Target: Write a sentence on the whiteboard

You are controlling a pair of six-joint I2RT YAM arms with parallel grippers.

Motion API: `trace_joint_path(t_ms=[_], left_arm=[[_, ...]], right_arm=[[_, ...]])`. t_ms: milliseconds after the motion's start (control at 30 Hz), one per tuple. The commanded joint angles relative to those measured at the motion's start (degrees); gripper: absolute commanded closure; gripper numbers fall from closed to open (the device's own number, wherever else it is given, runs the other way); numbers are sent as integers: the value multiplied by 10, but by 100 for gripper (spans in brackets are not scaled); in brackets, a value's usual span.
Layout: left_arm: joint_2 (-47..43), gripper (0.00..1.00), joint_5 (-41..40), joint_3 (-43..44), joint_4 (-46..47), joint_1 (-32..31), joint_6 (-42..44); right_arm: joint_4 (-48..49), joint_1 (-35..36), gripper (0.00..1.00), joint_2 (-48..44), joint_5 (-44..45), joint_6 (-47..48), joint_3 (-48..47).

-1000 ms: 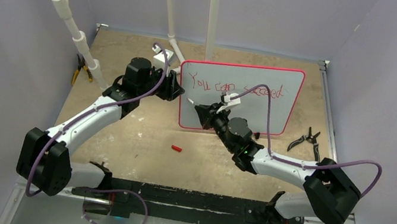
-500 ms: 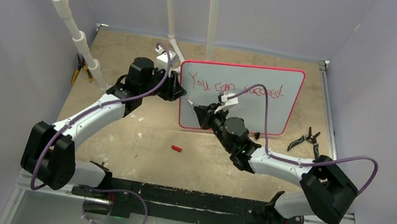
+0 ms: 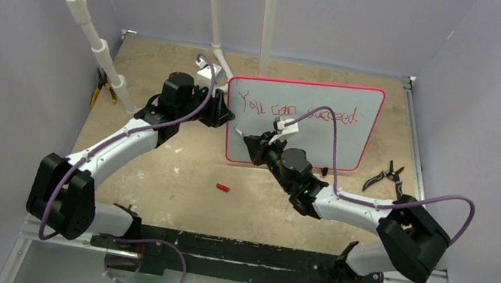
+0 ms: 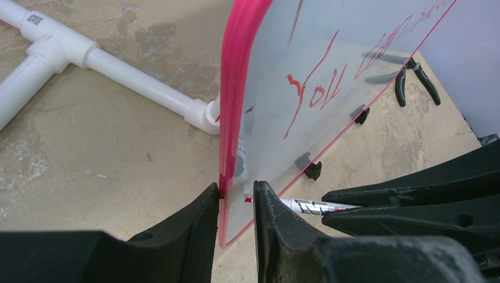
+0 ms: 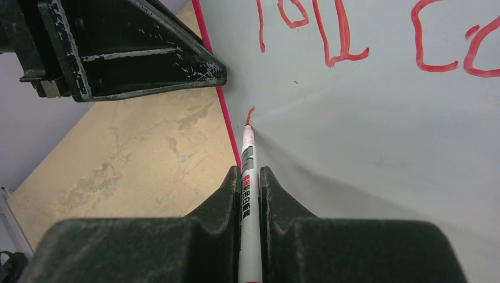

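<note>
Marker (image 5: 248,177) in right fingers (image 5: 224,203) touches whiteboard (image 3: 357,147); left fingers (image 4: 188,236) straddle its edge.

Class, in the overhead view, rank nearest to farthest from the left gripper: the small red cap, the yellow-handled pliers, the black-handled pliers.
From the left gripper:
1. small red cap, towards the bases
2. yellow-handled pliers, left edge
3. black-handled pliers, right side

Right tool (image 5: 250,172) clamps marker (image 5: 247,150); its tip touches whiteboard (image 5: 383,147) below red sentence (image 5: 330,35)
</note>
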State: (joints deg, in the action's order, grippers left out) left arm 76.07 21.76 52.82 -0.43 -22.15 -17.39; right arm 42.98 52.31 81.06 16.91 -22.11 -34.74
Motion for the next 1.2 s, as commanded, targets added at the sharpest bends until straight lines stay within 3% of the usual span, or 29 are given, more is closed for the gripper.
trace_joint_path(t_ms=[0,1167], left_arm=[[2,74,21,6,29,-1,-6],[2,75,21,6,28,-1,-7]], right_arm=[[-20,-3,100,1,22,0,-12],[25,-3,100,-38,101,-10,-5]])
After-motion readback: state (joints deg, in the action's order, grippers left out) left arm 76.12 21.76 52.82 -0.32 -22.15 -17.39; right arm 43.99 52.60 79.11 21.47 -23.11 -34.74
